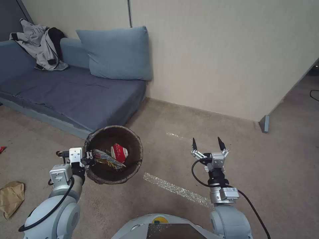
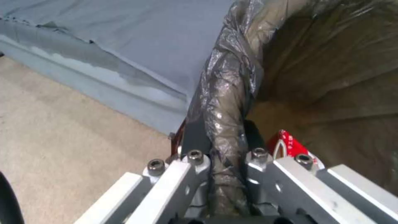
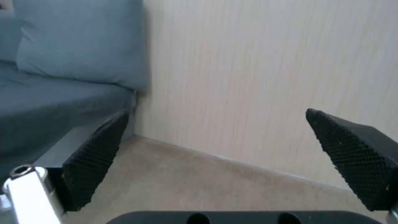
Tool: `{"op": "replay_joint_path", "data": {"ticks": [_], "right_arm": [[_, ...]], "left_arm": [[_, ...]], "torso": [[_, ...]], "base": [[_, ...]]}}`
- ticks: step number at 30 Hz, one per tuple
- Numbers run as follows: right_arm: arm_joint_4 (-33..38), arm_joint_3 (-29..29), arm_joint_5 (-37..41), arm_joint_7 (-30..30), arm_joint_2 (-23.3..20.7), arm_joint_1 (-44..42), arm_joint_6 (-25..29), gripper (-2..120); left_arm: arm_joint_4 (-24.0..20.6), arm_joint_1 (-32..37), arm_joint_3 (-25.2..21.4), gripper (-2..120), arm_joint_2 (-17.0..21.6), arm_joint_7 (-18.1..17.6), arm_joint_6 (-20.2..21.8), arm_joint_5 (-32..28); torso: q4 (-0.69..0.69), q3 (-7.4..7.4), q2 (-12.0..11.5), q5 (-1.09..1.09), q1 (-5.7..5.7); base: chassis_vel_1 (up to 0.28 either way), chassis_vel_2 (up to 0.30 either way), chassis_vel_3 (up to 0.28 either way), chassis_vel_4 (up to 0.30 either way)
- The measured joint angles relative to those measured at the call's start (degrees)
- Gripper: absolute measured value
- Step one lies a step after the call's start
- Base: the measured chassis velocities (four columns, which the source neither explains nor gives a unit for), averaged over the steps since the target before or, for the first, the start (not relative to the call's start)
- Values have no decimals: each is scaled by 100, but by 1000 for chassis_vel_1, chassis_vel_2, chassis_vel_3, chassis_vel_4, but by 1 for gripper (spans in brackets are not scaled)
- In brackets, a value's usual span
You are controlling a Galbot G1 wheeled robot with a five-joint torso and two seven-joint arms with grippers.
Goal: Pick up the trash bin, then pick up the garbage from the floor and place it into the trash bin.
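The trash bin (image 1: 111,179) hangs tilted above the carpet in front of the sofa, its wrinkled dark-brown bag folded over the rim (image 2: 224,93). My left gripper (image 1: 89,158) is shut on that rim at the bin's left side, one finger inside and one outside (image 2: 226,161). Inside lie a red-and-white cup (image 1: 119,152) (image 2: 288,144) and a yellowish wrapper (image 1: 106,161). Garbage on the floor: a crumpled brown paper bag (image 1: 11,197) at the lower left and a red scrap (image 1: 2,149) at the left edge. My right gripper (image 1: 206,143) (image 3: 215,149) is open and empty, held over the carpet to the right.
A blue sofa (image 1: 73,96) with a cushion (image 1: 116,53) and a grey jacket (image 1: 43,43) stands at the left against the beige wall (image 1: 216,49). A shiny tape strip (image 1: 176,190) lies on the carpet between my arms. A partition foot (image 1: 265,123) stands at the right.
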Motion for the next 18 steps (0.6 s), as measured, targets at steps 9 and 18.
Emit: {"op": "replay_joint_path", "data": {"ticks": [9,18], "right_arm": [[-2,0,-1,-6,-20,12,-17,100],[-32,-3,0,-9,-35,28,-21,100]], "left_arm": [[-1,3,5,3,0,19,2,-8],[-2,-6,-3,3,-2,23,3,-20]], "torso": [[0,0,0,0,0],[0,0,0,0,0]], "base": [[10,11,12,6],[34,29,39,36]]}}
